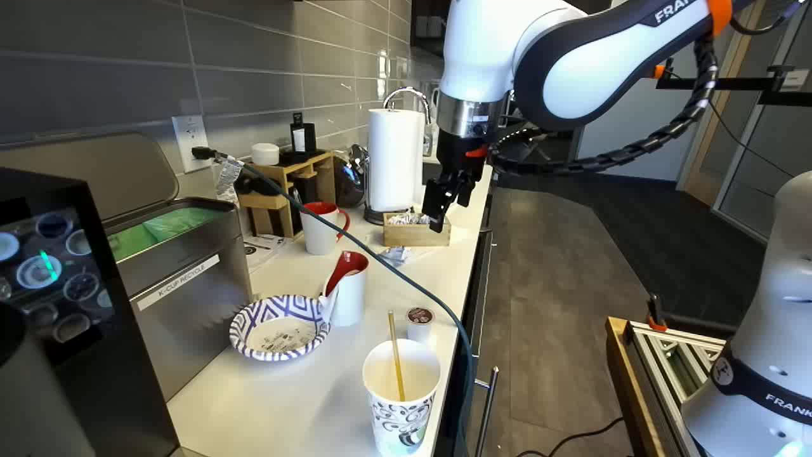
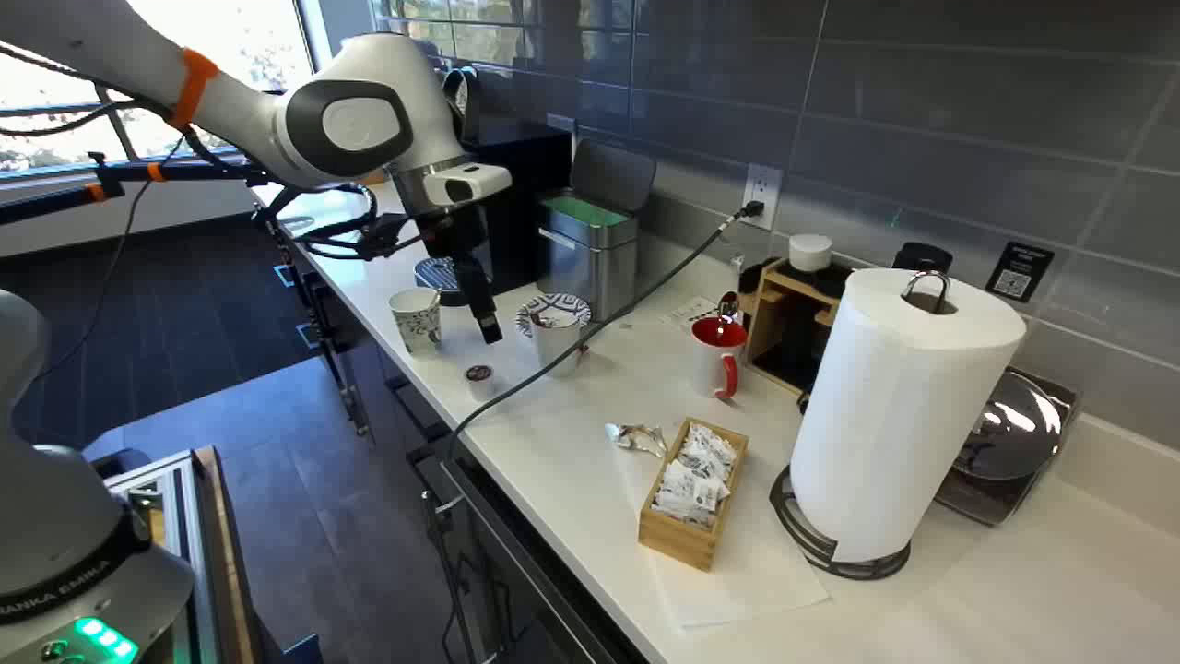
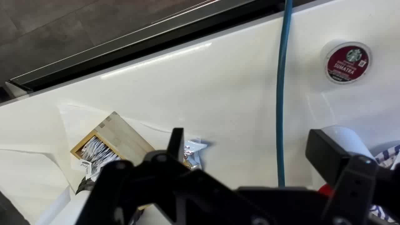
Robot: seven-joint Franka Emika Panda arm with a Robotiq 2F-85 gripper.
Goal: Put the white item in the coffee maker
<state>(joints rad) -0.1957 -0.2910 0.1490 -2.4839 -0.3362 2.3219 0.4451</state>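
The white coffee pod with a maroon lid stands upright on the counter near its front edge. It also shows in an exterior view and at the upper right of the wrist view. The black coffee maker, with its lit touchscreen, stands at the left edge of an exterior view; its dark body is partly behind the arm in an exterior view. My gripper is open and empty, held above the counter. The pod is off to one side, not between the fingers.
A blue-green cable hangs across the counter below the gripper. Near the pod are a patterned paper cup with a stirrer, a white-and-red cup and a patterned bowl. A wooden packet box and paper towel roll stand farther along.
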